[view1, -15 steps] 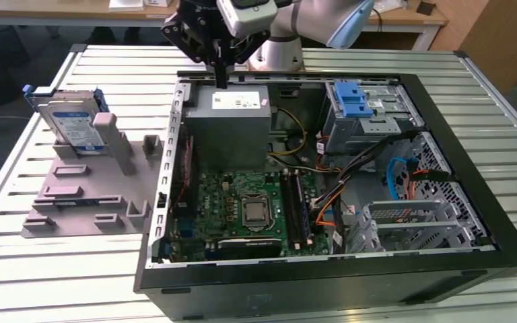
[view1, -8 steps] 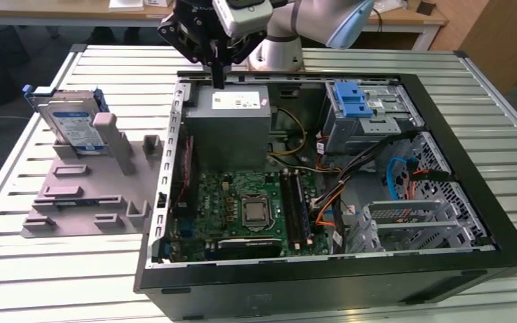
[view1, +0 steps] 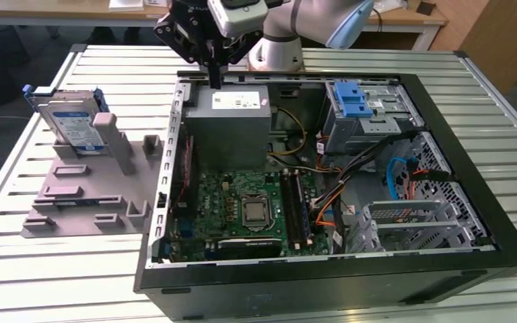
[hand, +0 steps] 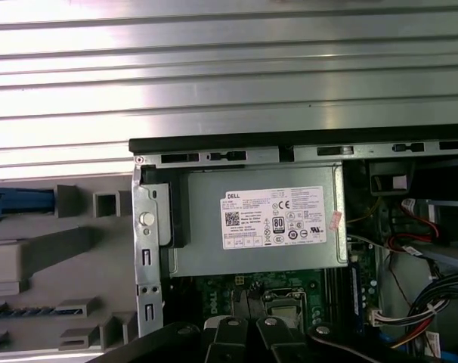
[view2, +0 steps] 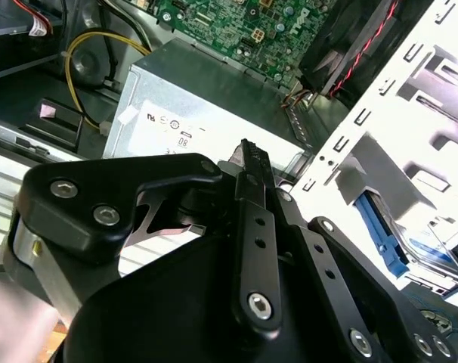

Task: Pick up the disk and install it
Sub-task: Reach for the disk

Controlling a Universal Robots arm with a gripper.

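Colours: disk (view1: pixel 70 124) silver with white-and-blue label and blue frame, fixture (view1: pixel 88 202) pale grey, case (view1: pixel 330 279) black, PSU box (view1: pixel 227 128) grey with white sticker, motherboard (view1: pixel 231 202) green, latch (view1: pixel 355 101) blue, table (view1: pixel 61 276) silver ribbed slats, gripper (view1: pixel 213 81) black.

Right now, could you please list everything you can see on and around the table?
table: one, silver slatted metal, under everything.
computer case: one, black, open, on the table.
fixture: one, grey, beside the case at the exterior view's left.
disk: one, silver with blue frame, standing upright in the fixture.
power supply box: one, grey with white sticker, inside the case's far end.
motherboard: one, green, inside the case.
drive cage: one, grey metal, inside the case.
latch strip: one, blue, on the drive cage.
gripper: one, black, jaws shut and empty, near the power supply box's far edge.
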